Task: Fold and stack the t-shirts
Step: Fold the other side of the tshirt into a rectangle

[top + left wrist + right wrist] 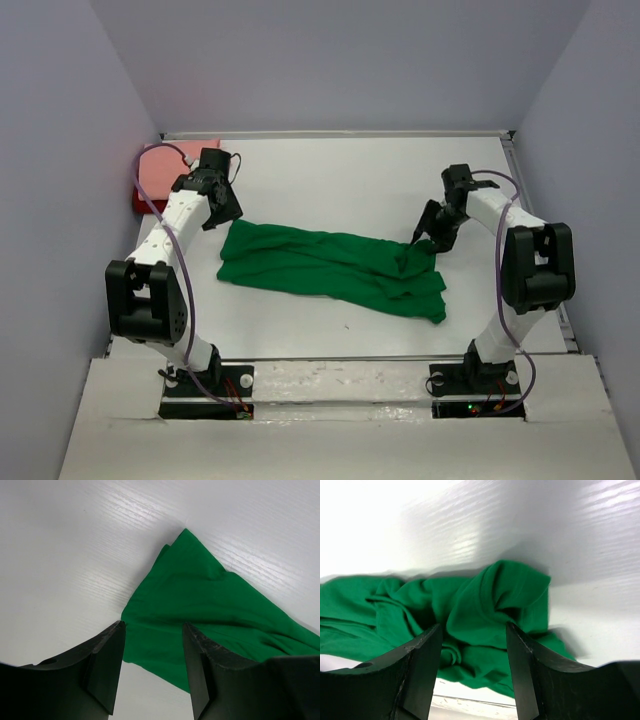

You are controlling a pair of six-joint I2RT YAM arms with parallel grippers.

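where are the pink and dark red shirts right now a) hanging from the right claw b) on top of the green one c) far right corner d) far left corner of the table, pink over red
d: the salmon-pink shirt lies on the dark red shirt in the far left corner of the table, while the green shirt lies apart from them mid-table.

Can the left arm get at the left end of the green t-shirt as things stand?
Probably yes: the left gripper is open, close to that end of the green t-shirt; nothing lies between.
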